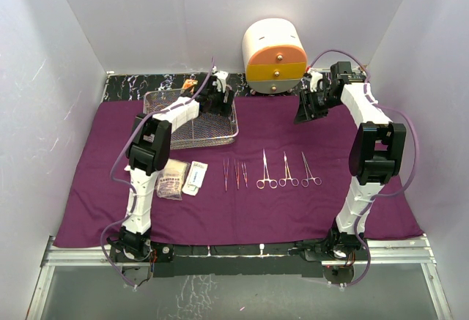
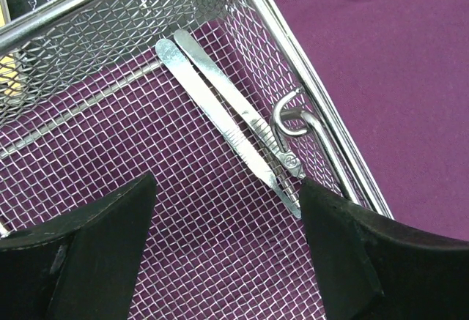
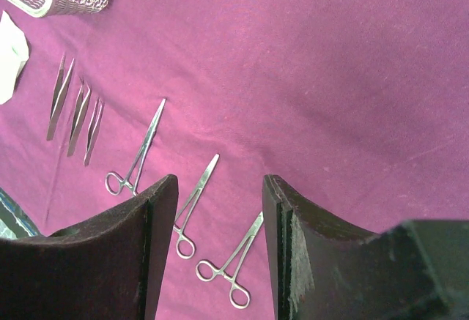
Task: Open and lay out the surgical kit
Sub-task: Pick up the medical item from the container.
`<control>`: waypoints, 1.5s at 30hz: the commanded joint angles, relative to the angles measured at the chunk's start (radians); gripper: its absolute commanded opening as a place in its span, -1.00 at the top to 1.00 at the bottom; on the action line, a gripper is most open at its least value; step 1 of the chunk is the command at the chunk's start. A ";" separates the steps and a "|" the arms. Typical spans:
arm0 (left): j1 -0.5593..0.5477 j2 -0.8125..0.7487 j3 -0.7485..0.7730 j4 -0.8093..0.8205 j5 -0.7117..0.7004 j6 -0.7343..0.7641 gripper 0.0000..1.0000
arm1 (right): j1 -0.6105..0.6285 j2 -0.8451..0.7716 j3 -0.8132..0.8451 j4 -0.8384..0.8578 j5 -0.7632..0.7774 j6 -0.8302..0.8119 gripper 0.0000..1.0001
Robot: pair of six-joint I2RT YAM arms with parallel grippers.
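Your kit is mostly out on the cloth [image 1: 293, 210]. Three forceps [image 1: 288, 170] and three tweezers [image 1: 235, 174] lie in a row near the middle, with packets [image 1: 195, 177] and gauze [image 1: 171, 182] to their left. The tray [image 1: 192, 146] sits behind them at the far left. Two flat steel handles [image 2: 227, 126] lie on the tray's mesh floor, side by side and touching, close against the right wall beside a wire loop [image 2: 289, 118]. Trouble is likeliest there. If you close on them as they lie, one jaw could catch the wall or the loop and drag the tray. That would ruck the cloth and upset the row. The handles are thin and flat on the mesh, so a shallow pinch may slip off, or take both and drop one. Come down clear of the wall and pinch across one handle only. The left arm [image 1: 150, 144] reaches forward with its elbow raised and its wrist bent down into the tray's far right corner. The left jaws are spread wide and empty, straddling the handles' near ends from above. The right arm [image 1: 374, 151] stands tall, its forearm angled in toward the cabinet [image 1: 275, 56]. The right jaws are tipped down over the cloth's far edge, partly spread and holding nothing, well apart from the forceps.
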 commanded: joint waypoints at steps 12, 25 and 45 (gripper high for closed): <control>-0.022 0.023 -0.008 0.001 -0.077 -0.008 -0.46 | -0.005 -0.056 -0.010 0.037 -0.026 -0.008 0.08; -0.022 0.015 -0.039 0.004 -0.083 0.020 -0.10 | -0.004 -0.056 -0.019 0.040 -0.030 -0.010 0.09; -0.021 -0.073 -0.087 -0.058 -0.070 0.074 0.39 | -0.004 -0.058 -0.027 0.042 -0.043 -0.012 0.11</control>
